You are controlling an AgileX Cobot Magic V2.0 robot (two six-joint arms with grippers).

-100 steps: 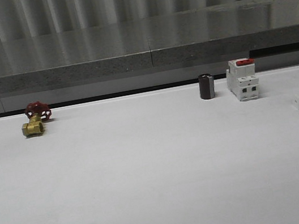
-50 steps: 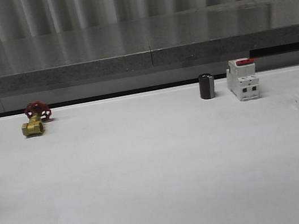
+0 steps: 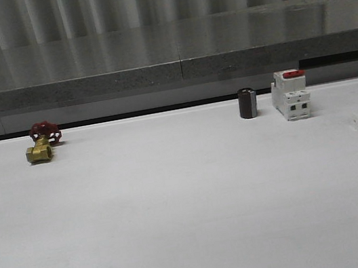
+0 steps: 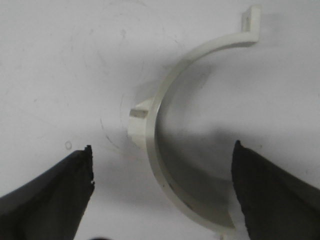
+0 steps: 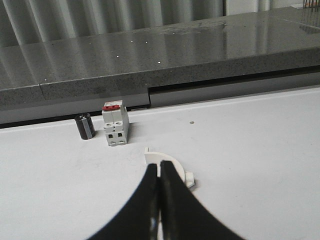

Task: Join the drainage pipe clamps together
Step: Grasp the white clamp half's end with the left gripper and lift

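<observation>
On the white desk [image 3: 191,207] before a grey ledge, I am hovering my left end effector [image 4: 162,175], fingers apart, astride one light, stiff, slippery clamp half [image 4: 165,150], best gripped mid-arc, my right end effector [image 5: 160,200] pressed together beside the other half [image 5: 172,162].

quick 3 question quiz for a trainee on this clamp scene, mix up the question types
1. True or false: the left claw is open above a clamp half.
2. The right claw is: A) wide open, B) shut with fingers together, C) gripping the breaker block.
3. In the front view, what stands just left of the breaker block?

Key: 1 true. 2 B. 3 the black cylinder.
</observation>
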